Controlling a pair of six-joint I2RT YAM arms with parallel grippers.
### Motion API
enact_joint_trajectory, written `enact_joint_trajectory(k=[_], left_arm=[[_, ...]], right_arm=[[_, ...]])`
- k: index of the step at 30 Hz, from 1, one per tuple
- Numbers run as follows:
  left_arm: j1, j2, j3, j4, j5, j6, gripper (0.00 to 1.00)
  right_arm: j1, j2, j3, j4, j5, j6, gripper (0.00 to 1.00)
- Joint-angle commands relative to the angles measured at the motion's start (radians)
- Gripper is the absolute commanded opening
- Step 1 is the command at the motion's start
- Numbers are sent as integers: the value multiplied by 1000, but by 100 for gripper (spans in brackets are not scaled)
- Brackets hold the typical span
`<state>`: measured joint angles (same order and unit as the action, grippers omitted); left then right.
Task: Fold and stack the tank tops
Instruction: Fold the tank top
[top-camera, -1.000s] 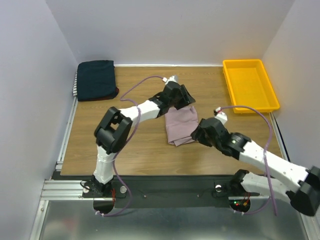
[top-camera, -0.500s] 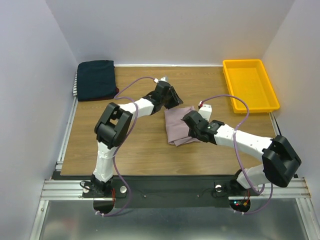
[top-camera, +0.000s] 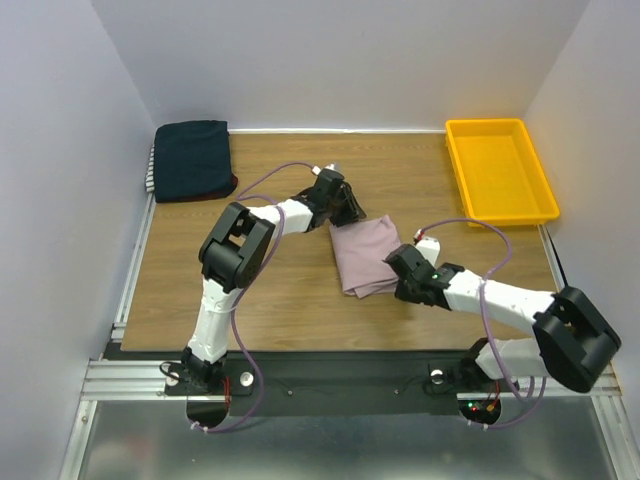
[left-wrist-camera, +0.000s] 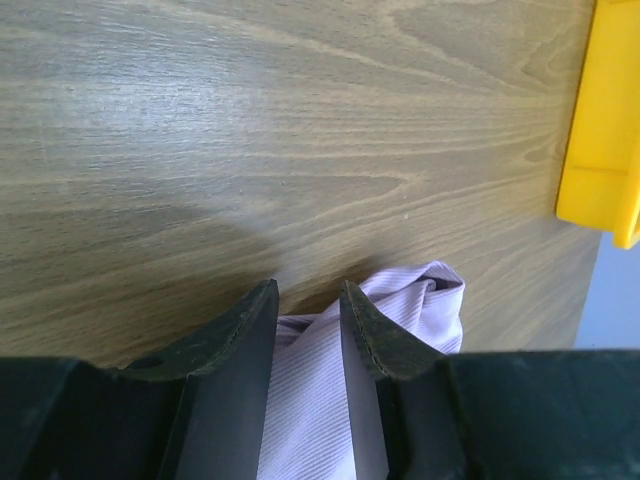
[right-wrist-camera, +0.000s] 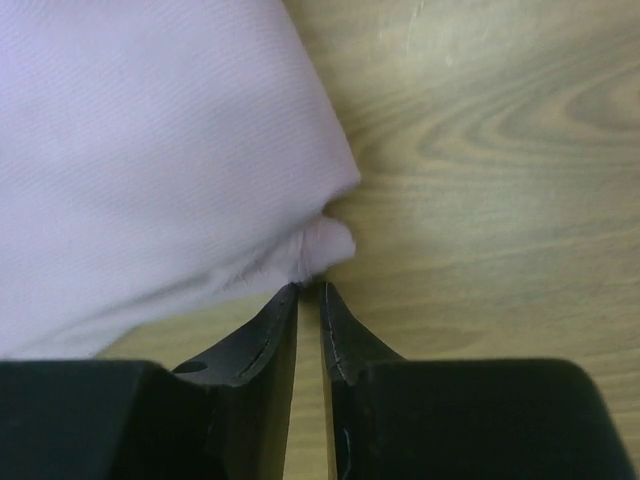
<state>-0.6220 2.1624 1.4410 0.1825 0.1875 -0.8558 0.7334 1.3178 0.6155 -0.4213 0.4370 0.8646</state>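
Wooden surface (top-camera: 280, 300) left of the yellow tray (top-camera: 500, 123) holds the pink tank top (top-camera: 362, 255): my left tool (top-camera: 348, 213) is open at its far edge, my right tool (top-camera: 394, 268), nearly shut, touches a corner, grip unclear, fold next.

You're looking at a robot lab test cell. Bare pale walls (top-camera: 340, 60) box in a wooden tabletop (top-camera: 290, 300). An aluminium rail frame (top-camera: 130, 378) runs along the bottom of the top view, where the left arm (top-camera: 235, 255) and right arm (top-camera: 500, 300) are bolted, trailing purple cables (top-camera: 468, 222). A yellow tray (top-camera: 500, 170) sits upper right.
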Motion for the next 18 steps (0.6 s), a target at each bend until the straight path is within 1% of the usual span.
enact_joint_trajectory(k=[1, 2, 5, 6, 9, 10, 11, 12, 13, 14, 15, 16, 17, 18], left_arm=[[1, -16, 50, 15, 16, 21, 43], [1, -19, 53, 24, 26, 30, 45], [2, -42, 68, 46, 43, 43, 49], [2, -52, 73, 48, 49, 47, 51], [2, -107, 81, 49, 37, 73, 53], [1, -145, 70, 45, 27, 75, 53], [-1, -165, 41, 35, 3, 70, 53], [-1, -188, 41, 35, -8, 66, 53], [-8, -234, -2, 35, -20, 63, 53], [-13, -254, -25, 29, -52, 58, 52], [-18, -274, -51, 25, -71, 32, 51], [-30, -309, -110, 26, -86, 14, 49], [-42, -325, -141, 29, -86, -1, 48], [-54, -335, -168, 28, -108, -24, 44]], right_arm=[[-2, -98, -40, -4, -98, 24, 20], [-2, -151, -39, -7, -124, 17, 20], [-2, -227, -1, -28, -158, 7, 24], [-2, -251, 51, -37, -164, 2, 24], [-2, -250, 137, -69, -169, -27, 25], [-2, -236, 197, -79, -156, -48, 26], [-14, -220, 225, -91, -123, -77, 29], [-38, -201, 251, -94, -127, -78, 30], [-75, -149, 303, -91, -153, -116, 30], [-159, -120, 328, -88, -217, -137, 29], [-195, -89, 354, -80, -240, -159, 29], [-247, -15, 401, -53, -282, -206, 30], [-247, 24, 432, -41, -308, -228, 30], [-293, 68, 460, -30, -338, -249, 30]])
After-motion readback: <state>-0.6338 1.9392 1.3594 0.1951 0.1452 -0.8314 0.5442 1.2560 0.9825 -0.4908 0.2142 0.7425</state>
